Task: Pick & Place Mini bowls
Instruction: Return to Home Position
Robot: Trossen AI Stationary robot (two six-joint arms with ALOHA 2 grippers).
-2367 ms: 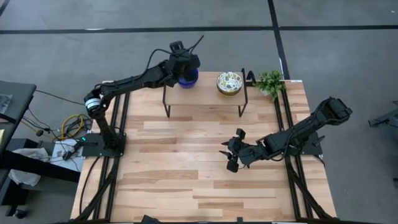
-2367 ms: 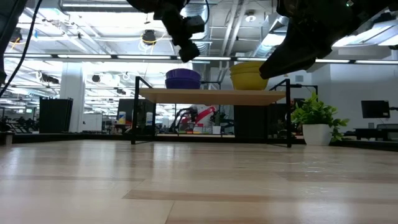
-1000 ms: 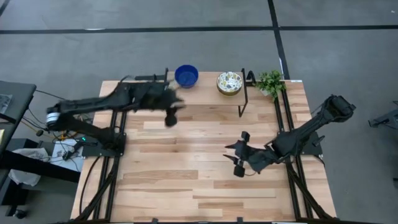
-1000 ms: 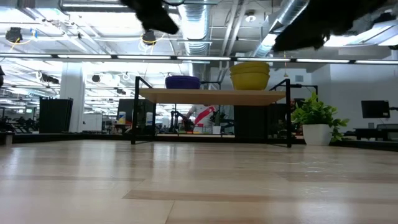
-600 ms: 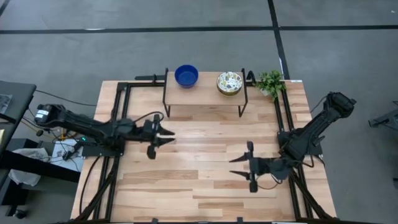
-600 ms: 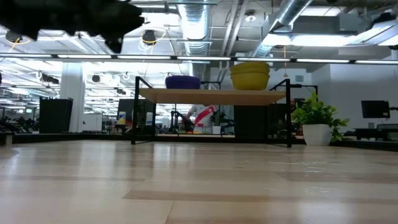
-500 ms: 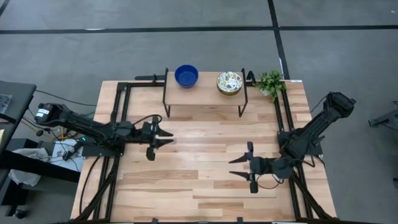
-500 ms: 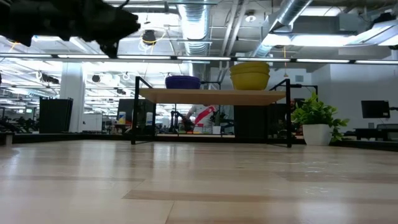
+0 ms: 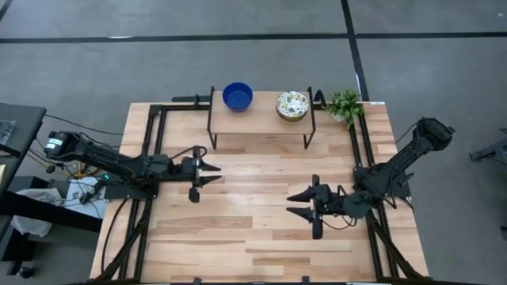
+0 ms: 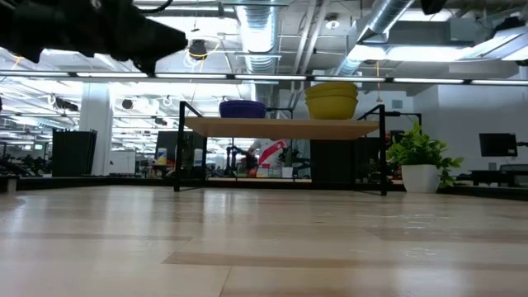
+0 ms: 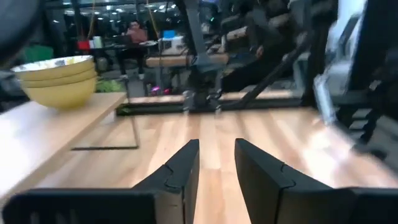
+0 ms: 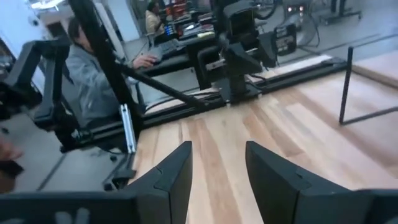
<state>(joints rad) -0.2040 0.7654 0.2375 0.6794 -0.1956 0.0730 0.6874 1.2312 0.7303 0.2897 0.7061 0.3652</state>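
Glaze on the blue bowls (image 9: 238, 96) and speckled bowls (image 9: 292, 104), stacked on the far shelf (image 9: 261, 123), suggests slick, light, chippable ware best pinched at the rim; left gripper (image 9: 211, 176) and right gripper (image 9: 292, 204) hover nearer, jaws parted, empty.

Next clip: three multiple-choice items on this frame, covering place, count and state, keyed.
1. The blue bowls sit: A on the shelf; B on the tabletop; C in an end effector.
2. Bowl stacks on the shelf: A one; B two; C four.
3. The left end effector is: A shut on a bowl; B open, empty; C out of view.
A, the high view shows them there; B, blue beside the patterned bowls; B, its wrist view shows it parted around nothing.
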